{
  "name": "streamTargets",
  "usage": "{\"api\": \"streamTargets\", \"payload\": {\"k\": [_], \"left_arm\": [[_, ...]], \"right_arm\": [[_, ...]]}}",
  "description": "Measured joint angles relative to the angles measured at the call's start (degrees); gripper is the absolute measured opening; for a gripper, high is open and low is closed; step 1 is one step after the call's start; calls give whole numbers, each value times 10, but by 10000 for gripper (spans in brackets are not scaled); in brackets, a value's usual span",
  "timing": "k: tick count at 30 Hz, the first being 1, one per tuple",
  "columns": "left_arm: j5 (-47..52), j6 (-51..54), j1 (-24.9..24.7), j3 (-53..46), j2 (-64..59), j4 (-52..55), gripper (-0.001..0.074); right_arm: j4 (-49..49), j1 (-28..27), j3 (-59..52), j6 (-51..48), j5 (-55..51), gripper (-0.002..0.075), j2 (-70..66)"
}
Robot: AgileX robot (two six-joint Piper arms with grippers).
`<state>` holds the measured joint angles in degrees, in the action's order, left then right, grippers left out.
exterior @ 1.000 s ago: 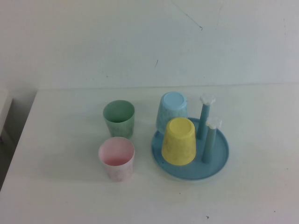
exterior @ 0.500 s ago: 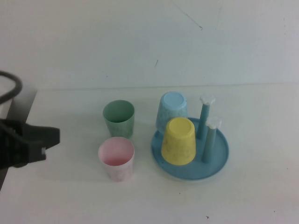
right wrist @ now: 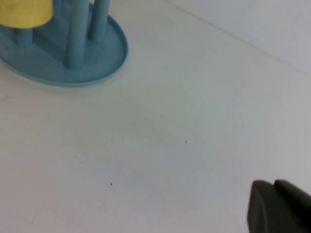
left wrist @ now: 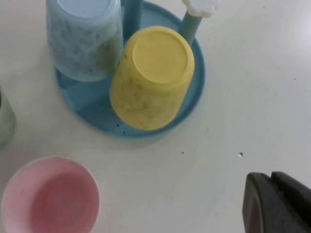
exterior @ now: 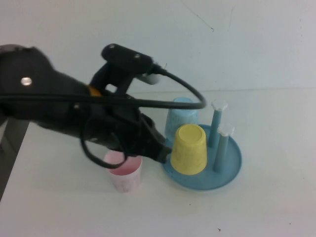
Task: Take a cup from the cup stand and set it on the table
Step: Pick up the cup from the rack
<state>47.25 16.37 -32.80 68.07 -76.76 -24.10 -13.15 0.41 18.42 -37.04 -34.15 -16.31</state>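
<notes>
The yellow cup (exterior: 188, 149) sits upside down on a peg at the front left of the blue cup stand (exterior: 232, 170), which stands on the white table (exterior: 276, 207). My left gripper (exterior: 160, 153) is shut and empty well above the height of the yellow cup. In the left wrist view the cup (left wrist: 153, 77) and stand (left wrist: 92, 104) are apart from the closed fingertips (left wrist: 272, 194). My right gripper (right wrist: 274, 199) is shut and empty over bare table, away from the stand (right wrist: 104, 58); it is out of the high view.
A light blue cup (exterior: 180, 116) sits upside down on the stand behind the yellow one. Two bare pegs with white caps (exterior: 217, 123) stand on its right side. A pink cup (exterior: 126, 175) stands upright on the table under my left arm. A green cup's edge (left wrist: 5, 121) shows beside it.
My left arm has swept in from the left edge across the table toward the yellow cup and now hides the green cup in the high view. The cups have not moved.
</notes>
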Motion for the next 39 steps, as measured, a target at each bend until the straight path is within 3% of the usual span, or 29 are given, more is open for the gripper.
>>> {"api": "streamTargets", "payload": {"k": [3,6,11,13,15,20,33,36,39], "left_arm": [[-2,-43,-29,47,-48,52,14],[0,-49,-42,91,-88,63,119],[21,-49,-43,158,-147,68,522],[39,-49,-44,182,-173,69,621],[49,-49,-45,200,-199,70,657],[57,-54,-45,247,-264,73,689],[60,-67,-45,269,-327,133,685],[60,-68,-45,269,-327,133,631],[59,-70,-45,269,-327,133,505]], "right_arm": [[0,0,0,0,0,-4,0],[0,0,0,-1,0,-4,0],[0,0,0,-1,0,-4,0],[0,0,0,-1,0,-4,0],[0,0,0,-1,1,-4,0],[0,0,0,-1,2,-4,0],[0,0,0,-3,3,-4,0],[0,0,0,-4,4,-4,0],[0,0,0,-4,4,-4,0]]}}
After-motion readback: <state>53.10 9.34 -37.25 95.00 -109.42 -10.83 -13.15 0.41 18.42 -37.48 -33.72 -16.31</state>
